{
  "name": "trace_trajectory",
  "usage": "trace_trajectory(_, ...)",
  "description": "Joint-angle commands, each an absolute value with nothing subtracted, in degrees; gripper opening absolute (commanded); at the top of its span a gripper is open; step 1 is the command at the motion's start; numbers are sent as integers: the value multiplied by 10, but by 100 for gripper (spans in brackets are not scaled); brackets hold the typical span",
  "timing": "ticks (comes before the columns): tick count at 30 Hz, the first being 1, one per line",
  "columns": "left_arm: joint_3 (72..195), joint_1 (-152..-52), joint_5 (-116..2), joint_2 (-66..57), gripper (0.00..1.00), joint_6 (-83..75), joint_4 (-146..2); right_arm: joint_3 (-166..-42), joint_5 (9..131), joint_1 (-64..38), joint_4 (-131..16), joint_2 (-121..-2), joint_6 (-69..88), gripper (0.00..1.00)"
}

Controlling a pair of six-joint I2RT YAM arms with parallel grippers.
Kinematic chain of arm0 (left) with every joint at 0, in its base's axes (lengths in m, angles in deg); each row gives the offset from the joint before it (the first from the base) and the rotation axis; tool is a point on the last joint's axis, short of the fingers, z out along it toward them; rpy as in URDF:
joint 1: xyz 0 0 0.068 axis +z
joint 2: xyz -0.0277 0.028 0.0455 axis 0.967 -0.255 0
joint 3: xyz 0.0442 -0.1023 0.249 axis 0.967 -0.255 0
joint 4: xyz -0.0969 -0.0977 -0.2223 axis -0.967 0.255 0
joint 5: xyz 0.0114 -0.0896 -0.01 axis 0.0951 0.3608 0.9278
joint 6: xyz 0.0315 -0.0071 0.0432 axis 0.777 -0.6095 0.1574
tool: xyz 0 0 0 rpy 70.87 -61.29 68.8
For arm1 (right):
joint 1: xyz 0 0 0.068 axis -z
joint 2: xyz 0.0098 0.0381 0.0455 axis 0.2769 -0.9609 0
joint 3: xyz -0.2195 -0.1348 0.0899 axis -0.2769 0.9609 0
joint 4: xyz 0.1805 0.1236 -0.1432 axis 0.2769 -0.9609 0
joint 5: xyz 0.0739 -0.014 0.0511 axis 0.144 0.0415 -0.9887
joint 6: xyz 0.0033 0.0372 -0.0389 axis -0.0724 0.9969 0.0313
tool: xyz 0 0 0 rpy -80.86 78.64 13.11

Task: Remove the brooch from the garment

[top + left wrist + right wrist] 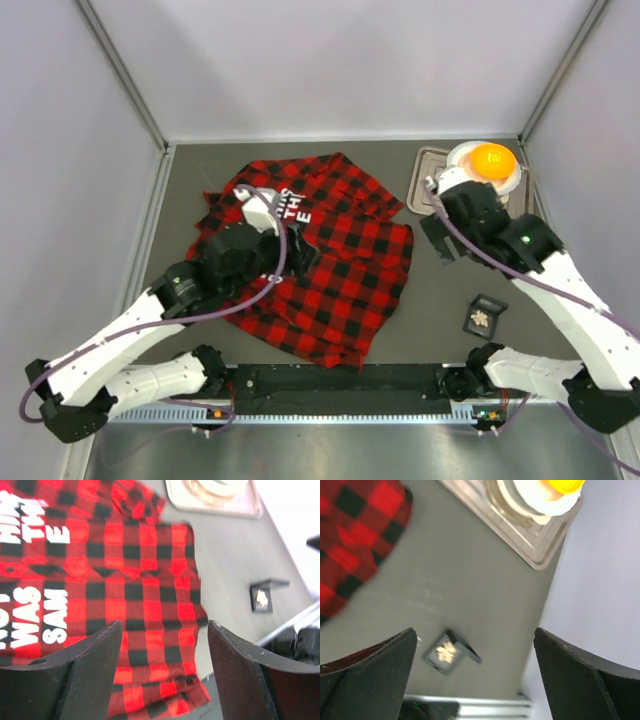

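1. The brooch (482, 319) is lying in a small black box (494, 301) on the table, near right, well apart from the garment (330, 270).
2. The left gripper (164, 630) is hanging wide and empty over the plaid; lowering it risks snagging cloth.
3. The right gripper (476, 635), also wide and empty, is hovering far right; a careless sweep risks tipping the box.

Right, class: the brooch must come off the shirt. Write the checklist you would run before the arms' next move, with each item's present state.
1. Brooch off the shirt: ok; it lies in a small black box on the table, apart from the shirt.
2. Left gripper empty: ok; open, above the shirt.
3. Right gripper empty: ok; open, above the table.
4. Box shut: not ok; the brooch shows inside.
5. Nothing else pinned to the shirt: cannot tell; parts of it are hidden.
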State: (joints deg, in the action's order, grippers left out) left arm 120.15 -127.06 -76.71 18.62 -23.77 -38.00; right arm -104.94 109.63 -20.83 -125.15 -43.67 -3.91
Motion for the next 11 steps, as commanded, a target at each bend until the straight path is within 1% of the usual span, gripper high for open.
trace_trajectory(1,1268,-1268,-899,231,76,-211,-384,-1086,1097,-207,-1183,-363,129,99)
trace_trajectory(3,1282,-1269,-921,252,80,-170,-412,-1097,1089,-207,-1164,-327,155,99)
trace_trajectory(4,1287,-1269,-928,258,98,-157,-420,-1102,1091,-206,-1164,-314,193,99)
trace_trajectory(7,1332,-1269,-966,271,98,-156,-422,-1098,1039,-207,-1135,-252,171,99)
trace_trajectory(9,1360,-1269,-967,273,98,-153,-426,-1081,1044,-206,-1094,-204,167,99)
trace_trajectory(11,1367,-1269,-961,277,98,-130,-445,-1086,1056,-207,-1083,-186,189,99)
